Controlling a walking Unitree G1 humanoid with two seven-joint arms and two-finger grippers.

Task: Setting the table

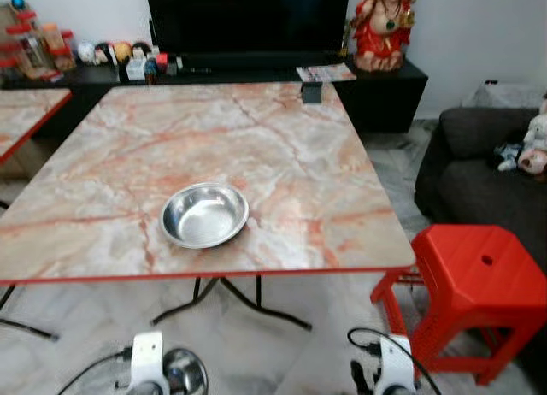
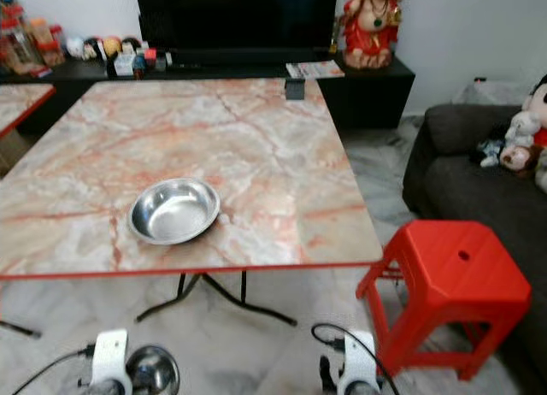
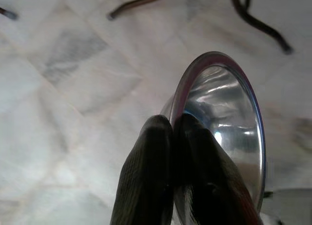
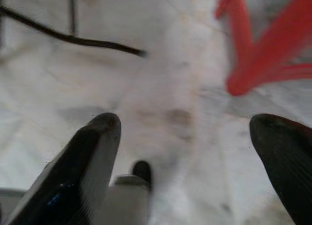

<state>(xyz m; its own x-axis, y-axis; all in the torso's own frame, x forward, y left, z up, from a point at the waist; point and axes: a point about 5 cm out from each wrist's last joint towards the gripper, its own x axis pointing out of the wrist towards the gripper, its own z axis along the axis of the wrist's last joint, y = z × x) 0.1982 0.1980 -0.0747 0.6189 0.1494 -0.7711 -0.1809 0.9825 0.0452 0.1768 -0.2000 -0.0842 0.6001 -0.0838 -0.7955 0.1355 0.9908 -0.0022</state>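
1. A marble-patterned table (image 1: 282, 147) with a red edge takes up the middle of the head views; a steel bowl (image 1: 204, 214) sits on it near the front edge, left of centre, upright and open side up.
2. At the bottom left of the left eye view the left gripper (image 3: 170, 137) is held low, below the table edge and over the pale tiled floor (image 3: 73, 88); its two black fingers (image 3: 146, 181) are pressed together on the rim of a second steel bowl (image 3: 229, 122), one finger outside the rim and one inside; that bowl is tilted on edge in the left wrist view and shows as a shiny disc at the bottom left of the left eye view (image 1: 185, 371).
3. At the bottom centre-right of the left eye view the right arm sits low; in the right wrist view the right gripper (image 4: 195, 137) has its fingers (image 4: 92, 157) spread wide apart with nothing between them; the floor lies below it.
4. A red plastic stool (image 1: 474, 284) stands at the lower right, just beside the table's right front corner; its red leg shows in the upper right of the right wrist view.
5. Black table legs (image 1: 231, 297) cross under the table.
6. A dark sofa (image 1: 487, 181) with soft toys fills the right edge; a black television (image 1: 248, 19) on a low dark cabinet (image 1: 385, 91) runs along the top; a red and gold figurine (image 1: 382, 27) stands at the upper right; a small dark object (image 1: 311, 91) rests at the table's far edge.
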